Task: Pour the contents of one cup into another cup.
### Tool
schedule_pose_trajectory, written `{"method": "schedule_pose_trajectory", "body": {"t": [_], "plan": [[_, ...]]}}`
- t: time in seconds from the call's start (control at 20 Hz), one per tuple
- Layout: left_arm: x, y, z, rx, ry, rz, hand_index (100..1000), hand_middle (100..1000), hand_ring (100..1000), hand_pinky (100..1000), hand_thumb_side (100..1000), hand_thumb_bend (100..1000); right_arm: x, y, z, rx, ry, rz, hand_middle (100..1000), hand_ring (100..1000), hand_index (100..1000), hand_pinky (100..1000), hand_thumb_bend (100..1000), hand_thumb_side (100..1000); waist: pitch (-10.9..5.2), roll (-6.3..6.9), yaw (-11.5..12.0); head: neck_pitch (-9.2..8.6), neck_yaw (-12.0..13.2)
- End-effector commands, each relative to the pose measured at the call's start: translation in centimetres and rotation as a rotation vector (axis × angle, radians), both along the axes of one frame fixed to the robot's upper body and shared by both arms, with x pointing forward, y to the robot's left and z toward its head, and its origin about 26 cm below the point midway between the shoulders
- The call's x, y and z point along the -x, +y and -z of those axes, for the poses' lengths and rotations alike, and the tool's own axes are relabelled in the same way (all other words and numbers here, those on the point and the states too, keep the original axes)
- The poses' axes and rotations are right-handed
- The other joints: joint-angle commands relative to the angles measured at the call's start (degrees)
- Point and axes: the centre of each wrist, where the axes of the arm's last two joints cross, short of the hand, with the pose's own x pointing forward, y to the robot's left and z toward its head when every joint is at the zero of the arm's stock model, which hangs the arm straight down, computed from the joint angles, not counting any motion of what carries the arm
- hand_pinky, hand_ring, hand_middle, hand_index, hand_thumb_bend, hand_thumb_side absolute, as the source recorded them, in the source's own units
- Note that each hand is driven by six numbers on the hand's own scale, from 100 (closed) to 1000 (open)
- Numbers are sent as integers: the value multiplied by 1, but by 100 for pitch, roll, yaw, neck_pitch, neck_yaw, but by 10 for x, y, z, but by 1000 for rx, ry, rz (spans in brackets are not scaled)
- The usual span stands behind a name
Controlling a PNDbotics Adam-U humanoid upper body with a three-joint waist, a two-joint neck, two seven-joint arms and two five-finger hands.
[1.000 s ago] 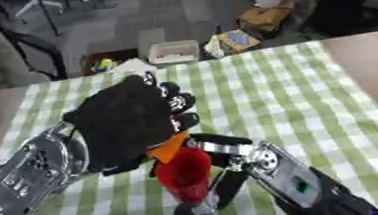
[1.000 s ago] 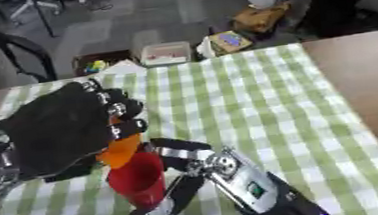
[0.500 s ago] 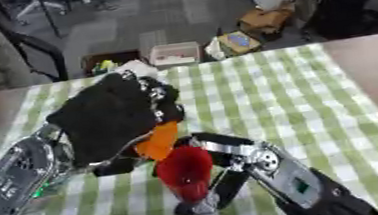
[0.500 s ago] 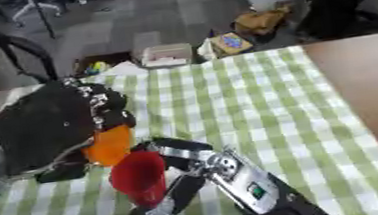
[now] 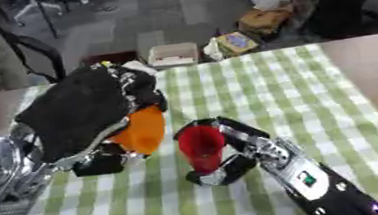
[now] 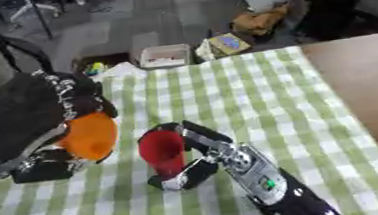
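A red cup (image 5: 203, 148) is held upright above the green-and-white checked tablecloth (image 5: 314, 96) by the right hand (image 5: 233, 162), whose fingers and thumb are curled round the cup's lower half from the right and from the front; the black and silver right arm runs down from it toward the lower right corner of both views. The cup's open mouth faces up and slightly toward the camera, and what lies inside it cannot be made out. Just to the left of it, an orange cup (image 6: 88, 136) is gripped by the left hand (image 5: 87, 112), whose black back covers most of that cup, with the fingers wrapped over its top and far side. The orange cup is lifted off the cloth and tilted, its round rim in view and its open mouth pointing right, toward the red cup. The two cups are close beside each other but are not seen to touch. The silver left forearm enters from the lower left corner. Bare brown table (image 6: 356, 77) is seen to the right of the cloth. Beyond the table's far edge, a small white box (image 5: 174, 56) and a yellow-brown package (image 5: 238, 42) lie on the grey floor.
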Motion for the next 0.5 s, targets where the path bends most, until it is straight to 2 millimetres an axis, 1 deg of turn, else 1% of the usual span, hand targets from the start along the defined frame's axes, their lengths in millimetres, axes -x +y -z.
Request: {"method": "schedule_pose_trajectory", "body": {"t": [0.05, 0.1, 0.15, 0.25, 0.3, 0.35, 0.4, 0.45, 0.5], "plan": [[3, 9, -11, 38, -9, -16, 575, 141, 272, 100, 100, 387, -10, -17, -2, 10, -58, 111, 100, 655, 854, 398, 100, 161, -91, -14, 1, -56, -11], [4, 11, -10, 50, 0, -18, 576, 140, 274, 100, 100, 378, -11, -22, 1, 21, -68, 142, 126, 712, 874, 430, 113, 202, -89, -19, -1, -55, -9], [4, 12, -10, 60, 7, -19, 576, 139, 275, 100, 100, 367, -12, -24, 4, 32, -78, 164, 206, 785, 901, 493, 203, 264, -87, -23, -2, -55, -8], [5, 14, -10, 85, 21, -23, 576, 137, 278, 100, 100, 350, -13, -30, 10, 66, -97, 199, 361, 903, 943, 634, 417, 396, -84, -37, -2, -51, -12], [5, 15, -10, 95, 26, -25, 576, 137, 278, 100, 100, 347, -14, -33, 12, 85, -108, 209, 388, 921, 949, 659, 450, 411, -83, -41, -1, -49, -11], [5, 16, -9, 103, 33, -26, 577, 136, 282, 100, 100, 335, -14, -35, 14, 103, -118, 219, 463, 972, 961, 730, 542, 447, -83, -43, 0, -47, -9], [5, 17, -8, 110, 41, -26, 578, 135, 284, 100, 100, 330, -15, -37, 16, 121, -128, 229, 516, 1000, 970, 775, 605, 466, -84, -44, 1, -47, -6], [6, 18, -8, 118, 47, -27, 578, 134, 286, 100, 100, 318, -15, -40, 18, 138, -139, 241, 562, 1000, 975, 808, 656, 479, -85, -45, 1, -48, -6], [6, 19, -7, 128, 55, -29, 578, 133, 288, 100, 100, 310, -16, -43, 19, 154, -151, 256, 581, 1000, 980, 828, 675, 483, -86, -46, 1, -47, -8]]}}
